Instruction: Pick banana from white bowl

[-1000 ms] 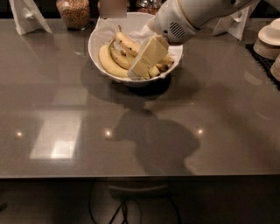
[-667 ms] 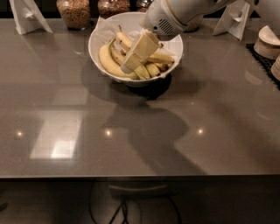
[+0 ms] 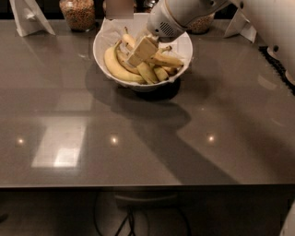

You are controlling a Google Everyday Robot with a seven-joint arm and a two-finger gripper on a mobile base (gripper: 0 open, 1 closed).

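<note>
The claw (image 3: 138, 52) is down inside the bowl (image 3: 184, 45), lying across the heap of fruit. It slants from the arm (image 3: 177, 14) at the upper right toward the lower left. The banana (image 3: 168, 59) lies in the bowl directly beneath it. The claw's cream block crosses over the banana's left half and appears to rest on or just above it. The right half sticks out free beyond the claw.

The banana's long axis runs from near the middle of the bowl toward the right wall, gently bowed. Its right end stops just short of that wall, and the other end is hidden under the claw.

Whether the claw is spread or pressed together cannot be told, since it shows as one pale slab. No fruit is lifted clear of the pile.

A plump banana (image 3: 115, 68) curves along the bowl's left side, just beside the claw's tip. Crumpled paper (image 3: 107, 30) lines the bowl. The bowl sits toward the back of the grey surface (image 3: 147, 152), near a jar (image 3: 77, 13).
</note>
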